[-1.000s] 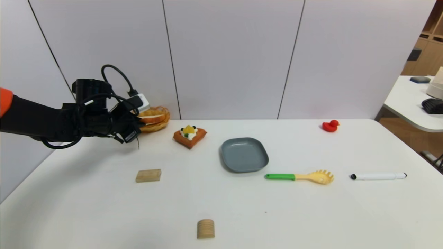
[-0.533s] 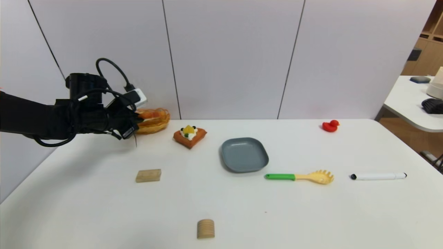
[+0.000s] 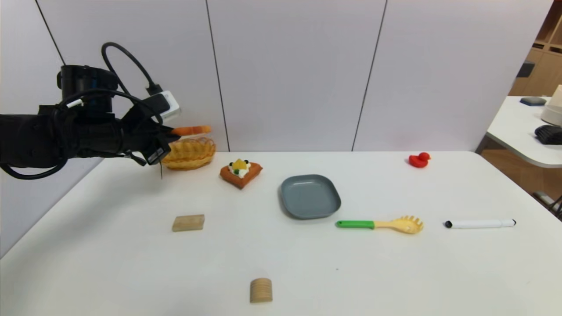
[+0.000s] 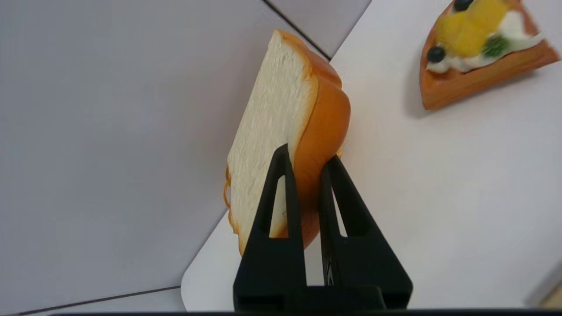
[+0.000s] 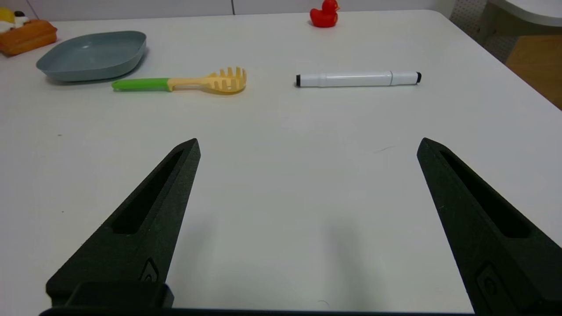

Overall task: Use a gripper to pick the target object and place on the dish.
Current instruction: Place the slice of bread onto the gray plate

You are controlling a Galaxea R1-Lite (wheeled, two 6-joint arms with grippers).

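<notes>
Left end effector (image 3: 173,131): we see it clamped on the toast slice (image 3: 192,130), above the wicker basket (image 3: 189,153).
Right end effector (image 5: 307,147): we see it apart.
Dish (image 3: 310,196): we see bare table (image 3: 272,259) around its rim.

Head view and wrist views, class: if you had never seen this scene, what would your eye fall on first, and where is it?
First, the left gripper shut on a slice of toy toast, held in the air above the wicker basket at the table's far left. Next, the bare blue-grey dish near the table's middle, with a topped waffle cake between basket and dish. The right gripper hangs open over the table's near right side.
</notes>
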